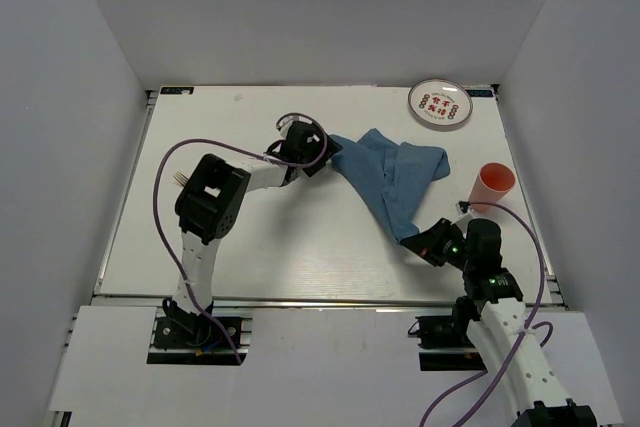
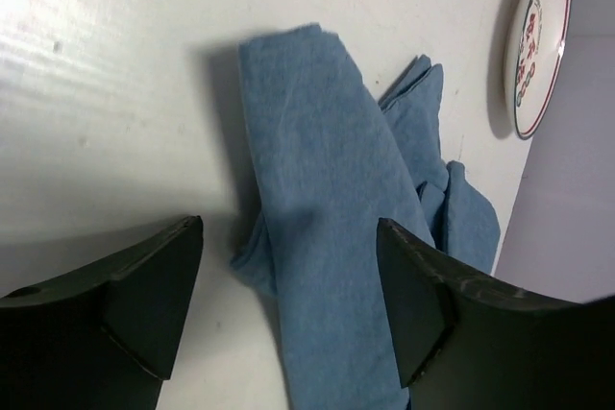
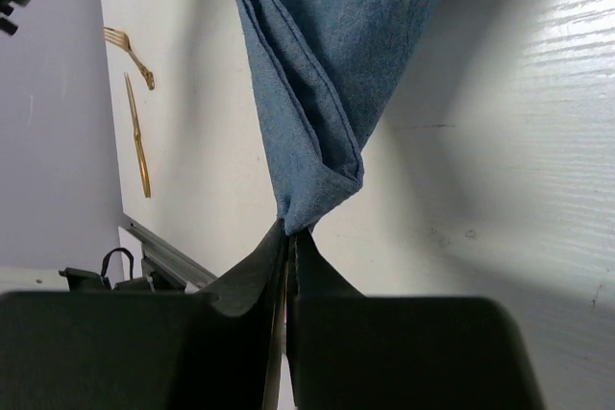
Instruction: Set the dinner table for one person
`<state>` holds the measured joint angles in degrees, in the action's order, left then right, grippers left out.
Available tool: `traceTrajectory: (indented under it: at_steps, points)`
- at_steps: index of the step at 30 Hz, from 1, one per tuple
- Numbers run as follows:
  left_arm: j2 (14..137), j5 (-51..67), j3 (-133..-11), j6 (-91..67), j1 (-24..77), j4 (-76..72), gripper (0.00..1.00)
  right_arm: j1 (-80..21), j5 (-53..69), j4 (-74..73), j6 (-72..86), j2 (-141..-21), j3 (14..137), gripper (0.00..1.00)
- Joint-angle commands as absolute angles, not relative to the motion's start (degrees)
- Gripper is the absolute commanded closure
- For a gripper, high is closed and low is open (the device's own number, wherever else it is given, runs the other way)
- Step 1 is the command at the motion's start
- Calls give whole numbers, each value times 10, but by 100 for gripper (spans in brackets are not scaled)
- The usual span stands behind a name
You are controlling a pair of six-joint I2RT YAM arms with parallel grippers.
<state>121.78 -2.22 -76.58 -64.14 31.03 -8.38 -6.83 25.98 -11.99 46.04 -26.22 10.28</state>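
A blue cloth [image 1: 390,177] lies crumpled and partly folded on the white dinner table [image 1: 250,247], right of the middle. My right gripper [image 1: 420,242] is shut on the cloth's near corner [image 3: 312,199] and holds it just off the table. My left gripper [image 1: 325,152] is open at the cloth's far left corner, its fingers astride the cloth [image 2: 327,237] without gripping it. A white plate [image 1: 440,105] with red marks sits at the far right corner. A pink cup [image 1: 493,185] stands at the right edge.
A gold fork [image 3: 130,53] and a gold knife [image 3: 137,136] lie near the table's left edge, seen in the right wrist view; the left arm hides most of them from above. A metal rail [image 1: 300,299] runs along the near edge. Grey walls enclose the table.
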Motion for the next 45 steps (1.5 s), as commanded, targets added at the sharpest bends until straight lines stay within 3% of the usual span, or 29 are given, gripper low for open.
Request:
traceTrajectory:
  at_steps: [1,8,12,13,17,21,25,29,33,41,45]
  points:
    - [1246,-34,-776,-611,298,-104,18,-67,288,-126,454,-253,121,100]
    - [1291,-20,-826,-607,287,-117,33,-69,300,-138,460,-233,127,100]
    - [1314,-6,-871,-599,281,-103,50,-69,299,-144,459,-230,131,100]
    - [1312,-4,-869,-600,281,-105,69,-69,295,-142,459,-232,133,100]
    - [1277,-4,-836,-603,281,-100,100,-69,285,-125,464,-250,138,100]
    - [1226,-37,-892,-600,281,56,100,-66,271,-94,470,-309,177,100]
    - [1117,-102,-931,-589,286,225,100,-68,226,-133,444,-359,317,100]
    - [921,-126,-886,-594,292,247,100,-64,150,-208,412,-415,511,100]
    - [808,-109,-863,-599,284,256,100,-64,117,-253,400,-495,639,100]
    - [809,-133,-976,-625,264,337,100,-59,97,-248,391,-634,815,100]
    - [852,-127,-1011,-633,229,310,100,-49,197,-245,372,-803,937,100]
